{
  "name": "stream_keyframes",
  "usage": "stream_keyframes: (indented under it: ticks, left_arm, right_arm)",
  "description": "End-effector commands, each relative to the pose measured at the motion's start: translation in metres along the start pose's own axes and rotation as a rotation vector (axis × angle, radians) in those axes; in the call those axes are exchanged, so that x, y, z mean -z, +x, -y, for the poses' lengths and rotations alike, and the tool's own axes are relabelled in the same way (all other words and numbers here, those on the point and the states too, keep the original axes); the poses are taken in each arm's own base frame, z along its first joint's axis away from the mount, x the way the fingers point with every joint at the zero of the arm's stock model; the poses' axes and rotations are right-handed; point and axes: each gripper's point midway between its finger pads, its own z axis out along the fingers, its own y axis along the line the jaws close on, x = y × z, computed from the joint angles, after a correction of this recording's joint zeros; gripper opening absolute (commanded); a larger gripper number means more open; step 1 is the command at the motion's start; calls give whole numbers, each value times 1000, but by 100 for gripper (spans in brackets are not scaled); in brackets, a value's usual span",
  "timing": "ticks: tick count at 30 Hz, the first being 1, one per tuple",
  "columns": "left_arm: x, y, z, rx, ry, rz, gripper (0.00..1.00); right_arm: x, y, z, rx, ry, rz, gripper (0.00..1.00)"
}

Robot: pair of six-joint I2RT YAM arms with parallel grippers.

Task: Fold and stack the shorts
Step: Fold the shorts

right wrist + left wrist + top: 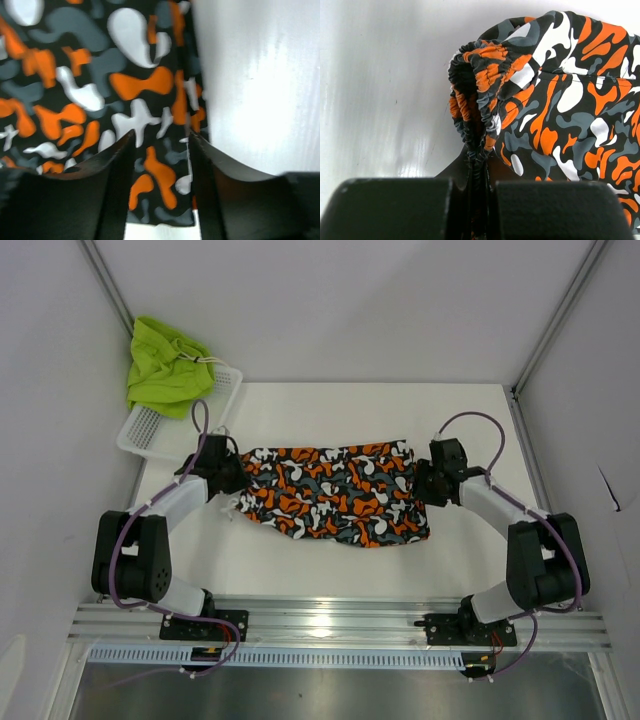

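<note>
Elastic waistband of the camo shorts [560, 115] is clamped between the closed fingers of the left gripper [476, 187]; the fingers of the right gripper [160, 142] are held apart, straddling the opposite hem ungripped. Outward, the garment is spread across the table [300, 570] centre, while the green shorts [165, 365] are heaped on the basket [140, 432] (eleven o'clock). The hem, it is judged, should be pinched squarely before being carried toward nine o'clock.

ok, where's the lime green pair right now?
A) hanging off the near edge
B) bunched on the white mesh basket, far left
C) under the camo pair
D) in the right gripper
B: the lime green shorts lie bunched on the white mesh basket, apart from the camo shorts.
</note>
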Motion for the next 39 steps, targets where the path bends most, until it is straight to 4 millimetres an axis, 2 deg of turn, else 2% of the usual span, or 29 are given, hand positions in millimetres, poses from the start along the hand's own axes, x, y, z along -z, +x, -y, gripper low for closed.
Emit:
stream_keyframes:
  ticks: [1,6,10,15,18,25,28,29,30,32,36,37,39]
  left_arm:
    - [13,-24,15,-42,17,75,0]
    - [15,-30,15,-41,-7,86,0]
    - [17,-37,15,-44,-29,93,0]
    - [16,-40,14,-43,-45,88,0]
    - [16,-45,9,-45,-81,104,0]
    - [13,-46,8,-46,-91,97,0]
    - [12,-45,7,-48,-91,92,0]
    - [12,-44,6,-49,-97,91,0]
    - [12,-45,5,-51,-100,93,0]
    - [12,-45,4,-52,-106,94,0]
    - [11,-45,4,-52,-106,91,0]
    - [11,-45,5,-52,-106,89,0]
    - [11,-45,5,-52,-107,89,0]
  right_arm:
    - [29,-14,-37,41,-113,53,52]
    - [34,6,-44,84,-91,10,53]
    - [32,27,-34,85,-50,-17,51]
    - [23,49,-1,70,104,-49,49]
    - [22,58,6,58,123,-58,50]
    - [16,73,0,73,93,-93,38]
    - [20,70,-4,74,84,-66,39]
    - [21,70,-5,77,81,-65,38]
    - [22,70,-7,79,78,-64,31]
    - [23,70,-5,88,91,-68,25]
    - [24,75,-7,108,77,-80,16]
    - [24,76,-8,116,76,-82,8]
    - [24,79,-8,120,82,-90,1]
